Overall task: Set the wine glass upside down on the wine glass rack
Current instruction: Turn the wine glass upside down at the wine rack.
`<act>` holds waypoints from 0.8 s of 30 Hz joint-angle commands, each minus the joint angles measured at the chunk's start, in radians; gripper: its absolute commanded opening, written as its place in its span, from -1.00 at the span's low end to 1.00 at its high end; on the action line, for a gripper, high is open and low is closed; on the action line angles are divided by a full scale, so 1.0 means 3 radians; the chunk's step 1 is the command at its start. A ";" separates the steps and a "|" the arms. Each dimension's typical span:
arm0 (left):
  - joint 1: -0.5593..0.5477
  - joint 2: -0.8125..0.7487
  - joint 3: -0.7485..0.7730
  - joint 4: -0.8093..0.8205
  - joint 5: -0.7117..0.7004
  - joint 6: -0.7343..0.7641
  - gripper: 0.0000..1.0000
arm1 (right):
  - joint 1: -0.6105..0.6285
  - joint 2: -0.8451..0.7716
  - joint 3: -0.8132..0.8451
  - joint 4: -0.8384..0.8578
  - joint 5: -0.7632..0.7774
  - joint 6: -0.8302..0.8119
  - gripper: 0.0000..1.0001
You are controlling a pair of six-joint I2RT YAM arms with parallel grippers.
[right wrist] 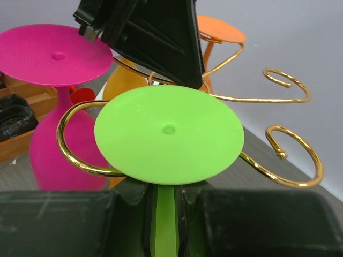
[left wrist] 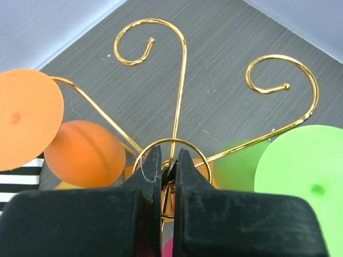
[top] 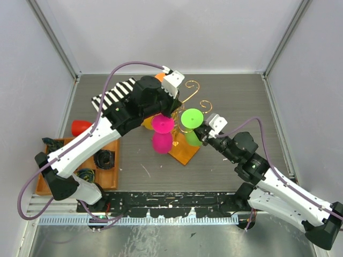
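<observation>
Atop the rack [top: 184, 153], left pincer [left wrist: 169, 160] clamps wire; right pincer [right wrist: 166, 206] clamps green glass [right wrist: 169, 134] stem.

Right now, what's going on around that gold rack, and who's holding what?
The right tool is shut on the stem of the green wine glass, held upside down with its foot just above one curled arm of the wine glass rack. I cannot tell whether it is resting on the wire. The left tool is pinched on the rack's central wire, apparently steadying it. A pink glass and an orange glass hang upside down there too.
</observation>
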 commanded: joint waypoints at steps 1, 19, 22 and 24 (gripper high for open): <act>-0.0028 0.0137 -0.0013 0.0028 -0.0001 -0.0023 -1.00 | 0.0109 -0.0018 0.0018 -0.0035 -0.0893 0.0052 -0.99; -0.0031 0.0184 0.0013 -0.0009 -0.0001 -0.0039 -1.00 | 0.0104 0.0204 0.0150 -0.0103 -0.1247 0.0234 -0.97; -0.0031 0.0190 0.0017 -0.0011 -0.0001 -0.0039 -1.00 | 0.0104 0.0151 0.0097 -0.0071 -0.1366 0.0224 -0.99; -0.0030 0.0195 0.0018 -0.0014 0.0003 -0.0044 -1.00 | 0.0104 0.0105 0.0039 -0.0004 -0.1424 0.0219 -0.99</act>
